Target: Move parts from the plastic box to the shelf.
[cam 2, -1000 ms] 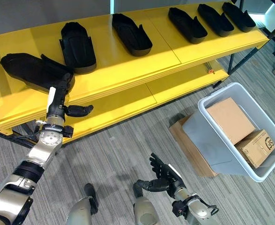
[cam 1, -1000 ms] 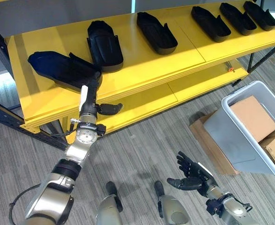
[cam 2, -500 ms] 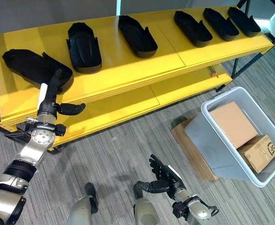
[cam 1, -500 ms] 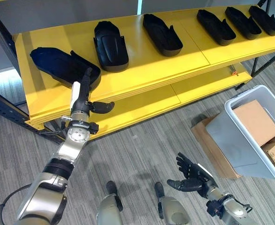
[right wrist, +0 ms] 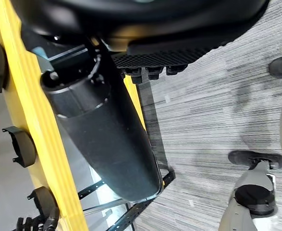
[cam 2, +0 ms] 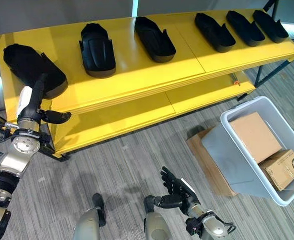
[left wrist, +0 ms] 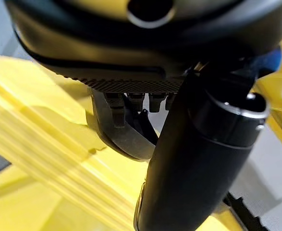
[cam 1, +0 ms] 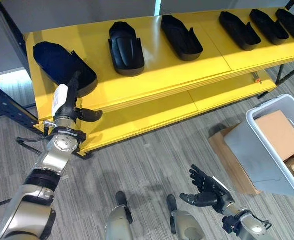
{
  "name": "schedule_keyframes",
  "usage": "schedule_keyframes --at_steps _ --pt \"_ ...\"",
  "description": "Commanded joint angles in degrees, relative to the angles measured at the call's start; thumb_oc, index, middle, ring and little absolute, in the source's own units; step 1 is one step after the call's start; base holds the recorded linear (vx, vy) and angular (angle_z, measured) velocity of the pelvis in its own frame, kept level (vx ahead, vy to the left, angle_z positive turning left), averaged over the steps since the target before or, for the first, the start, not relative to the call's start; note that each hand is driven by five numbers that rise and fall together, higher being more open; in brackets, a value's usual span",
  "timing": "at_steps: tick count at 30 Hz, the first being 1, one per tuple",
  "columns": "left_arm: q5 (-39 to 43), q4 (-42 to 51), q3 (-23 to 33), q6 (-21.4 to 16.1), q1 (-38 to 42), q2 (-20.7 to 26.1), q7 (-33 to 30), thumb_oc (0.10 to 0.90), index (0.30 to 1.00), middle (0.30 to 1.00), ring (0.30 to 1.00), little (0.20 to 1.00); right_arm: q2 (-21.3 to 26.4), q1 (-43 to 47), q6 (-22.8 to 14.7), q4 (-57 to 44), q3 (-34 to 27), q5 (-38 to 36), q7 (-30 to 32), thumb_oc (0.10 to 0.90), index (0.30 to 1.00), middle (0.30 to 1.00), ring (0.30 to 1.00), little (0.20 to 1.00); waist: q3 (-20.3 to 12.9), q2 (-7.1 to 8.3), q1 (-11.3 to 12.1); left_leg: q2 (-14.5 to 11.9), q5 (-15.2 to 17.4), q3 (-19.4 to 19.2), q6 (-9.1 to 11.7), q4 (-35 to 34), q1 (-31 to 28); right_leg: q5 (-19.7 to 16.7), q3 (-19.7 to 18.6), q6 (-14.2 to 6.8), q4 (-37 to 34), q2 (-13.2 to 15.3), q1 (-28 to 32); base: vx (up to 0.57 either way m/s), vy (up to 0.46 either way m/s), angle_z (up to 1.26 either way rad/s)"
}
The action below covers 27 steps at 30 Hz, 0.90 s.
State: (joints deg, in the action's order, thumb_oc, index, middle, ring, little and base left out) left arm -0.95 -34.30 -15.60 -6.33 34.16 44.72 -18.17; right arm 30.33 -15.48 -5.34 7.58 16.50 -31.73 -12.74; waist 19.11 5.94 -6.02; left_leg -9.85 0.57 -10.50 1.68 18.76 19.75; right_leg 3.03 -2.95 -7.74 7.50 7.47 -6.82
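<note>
Several black moulded parts lie in a row on the top board of the yellow shelf [cam 1: 157, 75]. The leftmost part [cam 1: 61, 67] rests near the shelf's left end. My left hand [cam 1: 68, 107] is raised at the shelf's front edge. It is open, with straight fingers [cam 1: 72, 85] reaching the near rim of that part and the thumb [cam 1: 89, 116] out to the side. The left wrist view has the part's rounded end [left wrist: 124, 139] just past the fingers. My right hand [cam 1: 207, 189] hangs low over the floor, open and holding nothing.
A grey plastic box [cam 1: 259, 150] stands tilted on the floor at the right, with cardboard boxes [cam 1: 279, 132] inside and flat cardboard [cam 1: 227, 160] under it. The shelf has a lower yellow board [cam 1: 152, 112] and dark frame legs [cam 1: 6, 107] at its left end.
The whole picture has shifted right, so the camera moved. My left hand has moved but is still at the leftmost part's near rim with its fingers straight. The right hand has kept its place.
</note>
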Motion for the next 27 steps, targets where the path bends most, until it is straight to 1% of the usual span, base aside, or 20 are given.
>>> schedule_keyframes --at_steps 1,11,27 --pt "-2.95 0.45 3.52 -3.31 2.00 4.31 -2.46 0.900 1.000 1.000 1.000 1.000 2.72 -2.04 -4.99 -3.51 -4.78 -2.71 -1.76 0.900 1.000 1.000 1.000 1.000 -5.13 -0.01 0.04 -5.29 -2.47 5.54 5.52 3.73 7.24 6.18 0.69 -0.19 2.30 2.97 4.41 0.01 0.000 0.08" --pt "-4.68 1.21 6.03 -3.29 -0.51 8.65 -2.30 0.900 1.000 1.000 1.000 1.000 2.60 -2.34 -5.04 -3.28 -5.55 -2.79 -2.16 0.900 1.000 1.000 1.000 1.000 -4.74 -0.41 0.89 -5.21 -2.82 5.89 5.64 3.63 7.39 6.65 1.13 -0.09 2.47 2.92 4.84 0.00 -0.001 0.02" --pt "-5.59 1.31 7.49 -3.04 -1.00 12.16 -2.09 0.900 1.000 1.000 1.000 1.000 2.70 -2.26 -5.02 -3.37 -6.05 -2.75 -2.31 0.900 1.000 1.000 1.000 1.000 -4.47 -0.97 1.43 -5.10 -2.94 6.28 5.61 3.78 7.36 7.02 1.42 -0.08 2.84 2.89 5.15 0.00 -0.001 0.00"
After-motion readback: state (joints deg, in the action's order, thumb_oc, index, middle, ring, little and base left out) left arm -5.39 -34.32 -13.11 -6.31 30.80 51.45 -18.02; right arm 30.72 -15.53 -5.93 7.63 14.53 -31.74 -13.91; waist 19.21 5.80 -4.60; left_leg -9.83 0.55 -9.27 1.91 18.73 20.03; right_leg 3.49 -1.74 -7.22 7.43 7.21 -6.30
